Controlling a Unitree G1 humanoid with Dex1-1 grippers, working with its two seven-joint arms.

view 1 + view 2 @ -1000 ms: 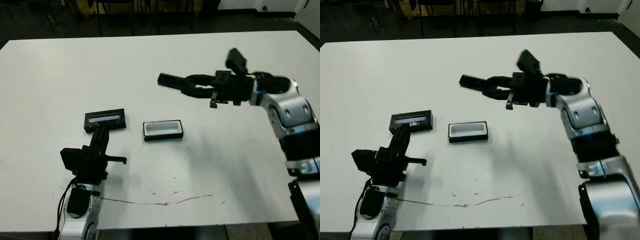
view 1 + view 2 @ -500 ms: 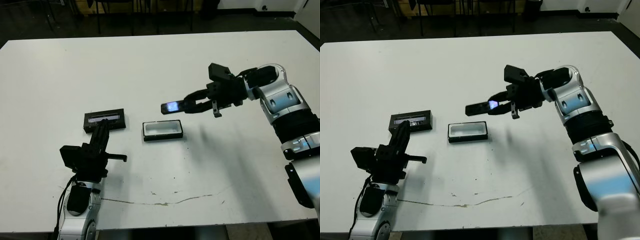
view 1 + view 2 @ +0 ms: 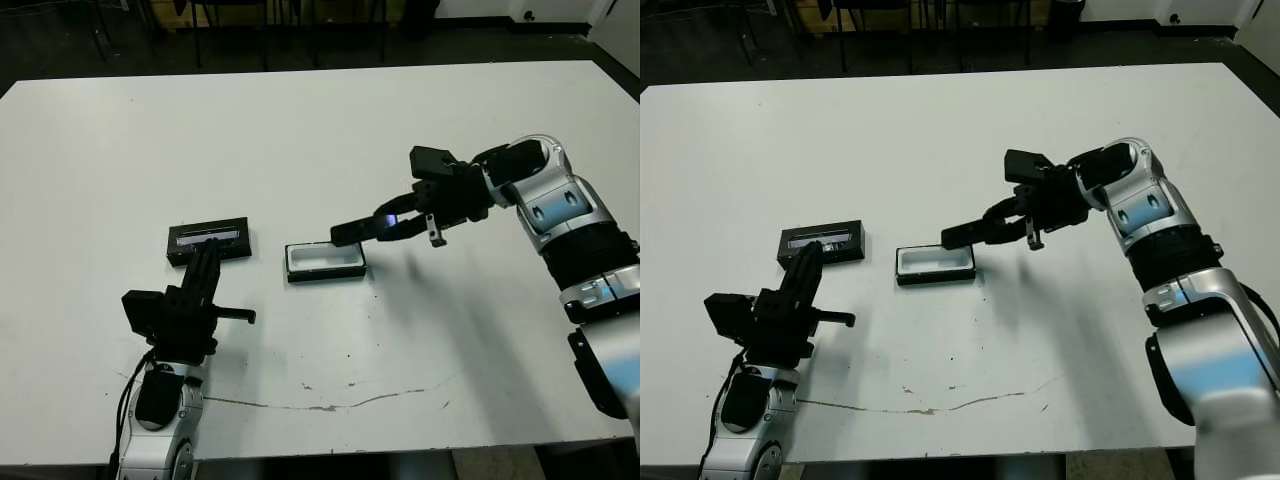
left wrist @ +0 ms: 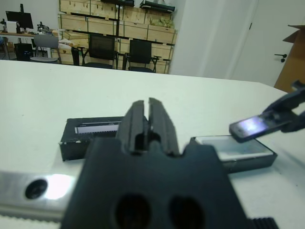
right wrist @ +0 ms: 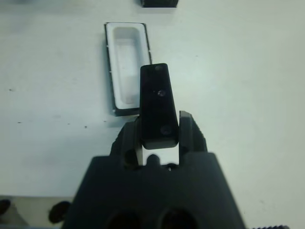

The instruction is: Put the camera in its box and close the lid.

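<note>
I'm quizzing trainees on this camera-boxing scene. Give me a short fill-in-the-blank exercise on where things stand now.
1. The camera is held in the ____ gripper.
2. The box is lined in ____ and holds nothing.
3. The lid lies on the table, to the box's ____ as the robot sees it.
4. The left gripper holds ____.

Missing words: right; white; left; nothing

The scene holds one slim black bar-shaped camera [image 3: 362, 228], one shallow black tray-like box with white lining [image 3: 325, 262], and one flat black rectangular lid with a pale glossy strip [image 3: 209, 240]. Two black two-fingered grippers are counted, the left gripper [image 3: 203, 272] and the right gripper [image 3: 398, 216], over one white table [image 3: 300, 130].
</note>
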